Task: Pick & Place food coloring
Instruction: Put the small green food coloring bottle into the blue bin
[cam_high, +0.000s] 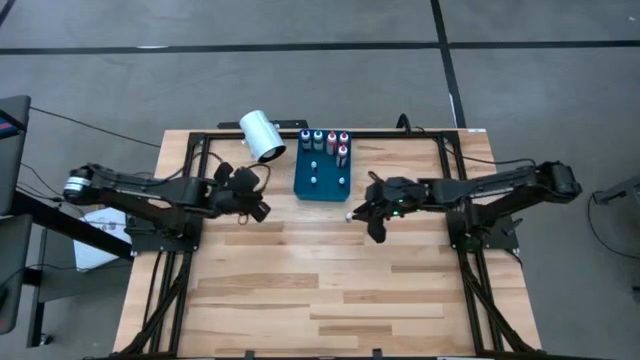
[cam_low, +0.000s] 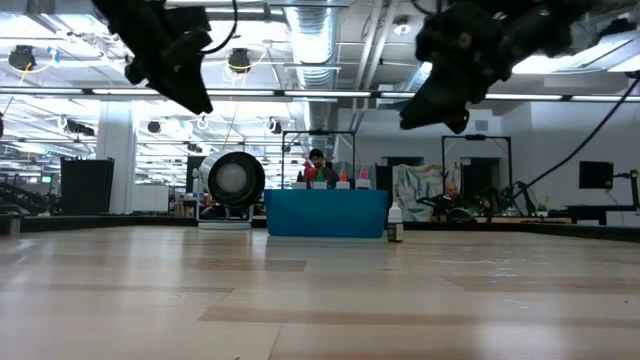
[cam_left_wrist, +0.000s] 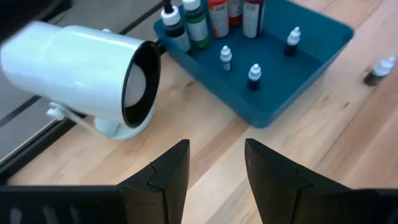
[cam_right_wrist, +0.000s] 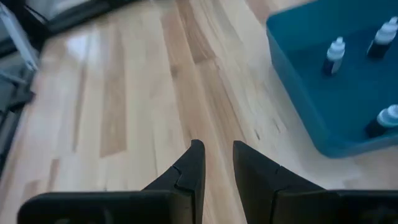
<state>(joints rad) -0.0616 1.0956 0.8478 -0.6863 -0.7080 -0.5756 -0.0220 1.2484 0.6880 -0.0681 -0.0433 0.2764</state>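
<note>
Food coloring bottles (cam_high: 324, 140) are seen standing in a row along the far side of the blue tray (cam_high: 303, 184), with three tinier bottles (cam_left_wrist: 254, 74) upright on the tray floor; one stray small bottle (cam_high: 349, 212) is left standing on the table (cam_high: 320, 290) just beside the tray's near right corner, also seen in the low view (cam_low: 395, 226). The right gripper (cam_high: 375, 218) is held above the table near that stray bottle, fingers parted with a narrow gap and nothing between them; the left gripper (cam_high: 257, 196) is held off the table on the near side of the white cylinder (cam_high: 263, 136), fingers spread and empty. The stray bottle is judged very light, rigid plastic, smooth and likely slippery, and easily tipped over given its narrow base. A grasp is best taken across the body just under the cap, straight from above, with fingers closed gently so it is not squirted out sideways. Contents are probably liquid, so upright carrying is advised
</note>
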